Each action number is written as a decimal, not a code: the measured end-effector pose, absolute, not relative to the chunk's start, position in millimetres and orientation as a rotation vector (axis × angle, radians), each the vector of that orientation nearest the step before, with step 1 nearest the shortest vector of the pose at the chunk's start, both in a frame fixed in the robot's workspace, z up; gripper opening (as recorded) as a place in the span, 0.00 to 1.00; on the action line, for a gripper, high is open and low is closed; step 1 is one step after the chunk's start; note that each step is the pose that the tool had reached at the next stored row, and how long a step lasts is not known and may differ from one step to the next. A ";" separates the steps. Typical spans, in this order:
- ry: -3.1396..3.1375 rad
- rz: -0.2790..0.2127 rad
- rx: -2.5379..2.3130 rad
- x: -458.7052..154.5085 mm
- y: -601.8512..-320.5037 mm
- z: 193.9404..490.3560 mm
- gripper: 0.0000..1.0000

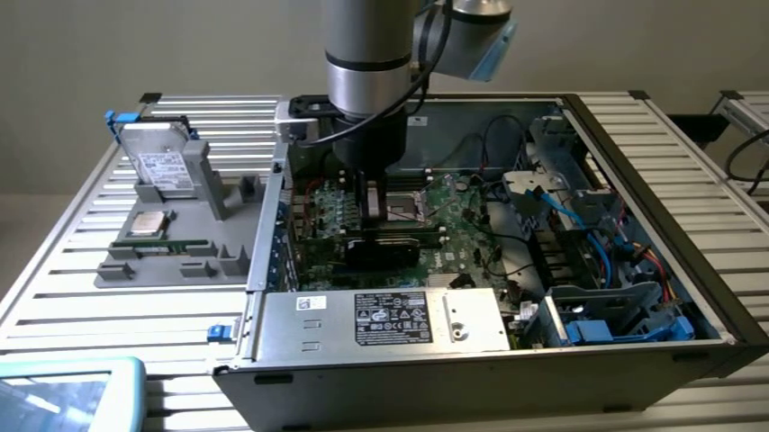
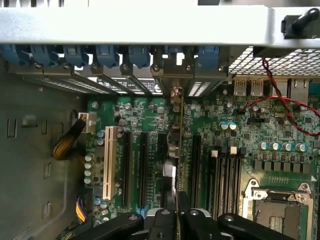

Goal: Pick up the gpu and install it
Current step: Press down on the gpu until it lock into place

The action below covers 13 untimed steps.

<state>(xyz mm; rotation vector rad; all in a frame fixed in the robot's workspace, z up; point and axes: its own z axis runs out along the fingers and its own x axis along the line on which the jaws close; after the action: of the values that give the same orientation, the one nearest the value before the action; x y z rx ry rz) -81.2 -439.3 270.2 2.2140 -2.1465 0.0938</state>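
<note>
My gripper [image 1: 384,214] reaches down into the open computer case [image 1: 649,162], over the green motherboard [image 1: 463,229]. It is shut on the gpu [image 1: 384,247], which shows as a black card standing on edge below the fingers. In the wrist view the gpu [image 2: 178,150] is a thin edge-on line running from my gripper [image 2: 176,220] to its metal bracket at the rear slot openings [image 2: 175,75]. The card stands upright between the black expansion slots [image 2: 142,170], in line with one of them; I cannot tell whether it is seated.
A grey tray [image 1: 132,270] at the exterior view's left holds a silver hard drive [image 1: 162,166], a processor chip [image 1: 147,223] and a memory stick [image 1: 168,243]. The power supply [image 1: 384,319] fills the left part of the case's front side. Blue cables [image 1: 601,225], a red wire [image 2: 280,110] and the CPU socket [image 2: 275,210] lie nearby.
</note>
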 end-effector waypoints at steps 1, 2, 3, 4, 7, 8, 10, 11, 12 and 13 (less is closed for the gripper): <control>-2.147 0.094 2.213 -81.2 -439.3 269.7 0.15; -2.147 0.094 2.213 -81.3 -439.3 269.1 0.15; -2.148 0.094 2.213 -81.4 -439.3 268.4 0.15; -2.148 0.094 2.212 -81.5 -439.3 267.7 0.15; -2.149 0.094 2.211 -81.6 -439.3 265.5 0.15; -2.150 0.094 2.211 -81.7 -439.3 264.4 0.15; -2.150 0.094 2.210 -81.7 -439.3 263.4 0.15; -2.150 0.094 2.210 -81.7 -439.3 263.4 0.15; -2.150 0.094 2.210 -81.8 -439.3 263.3 0.15; -2.150 0.094 2.210 -81.8 -439.2 263.2 0.15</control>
<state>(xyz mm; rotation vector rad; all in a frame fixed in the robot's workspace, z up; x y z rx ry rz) -81.8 -439.2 263.2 2.2096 -2.1504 0.0938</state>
